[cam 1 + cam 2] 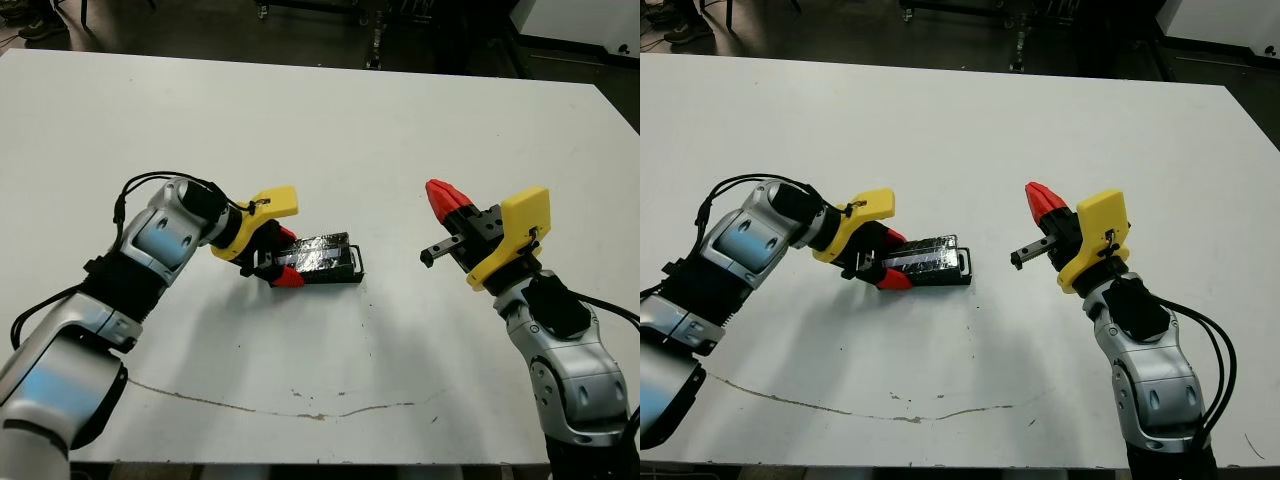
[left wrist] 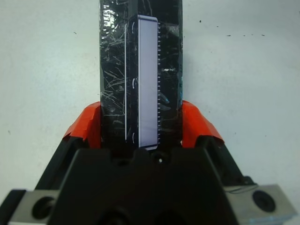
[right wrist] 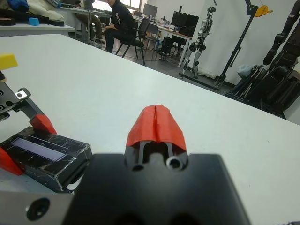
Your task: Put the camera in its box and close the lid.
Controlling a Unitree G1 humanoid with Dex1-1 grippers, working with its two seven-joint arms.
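The box (image 1: 325, 253) lies on the white table a little left of centre, a black block wrapped in crinkled glossy film. Its top shows a shiny printed silvery-lavender strip, also seen in the right wrist view. No white inside shows, and the camera is hidden. My left gripper (image 1: 287, 256) is shut on the box's near end, with one red finger (image 2: 86, 124) pressed on each long side. My right gripper (image 1: 441, 196) hangs above the table to the right of the box. It is shut and empty, its red fingertips (image 3: 157, 124) together.
A small black loop (image 1: 356, 264) sticks out from the box's far end. A thin brown line (image 1: 300, 410) runs across the table near its front edge. Beyond the far edge, a person on a chair (image 3: 121, 21) and robot stands (image 3: 253, 42) are in view.
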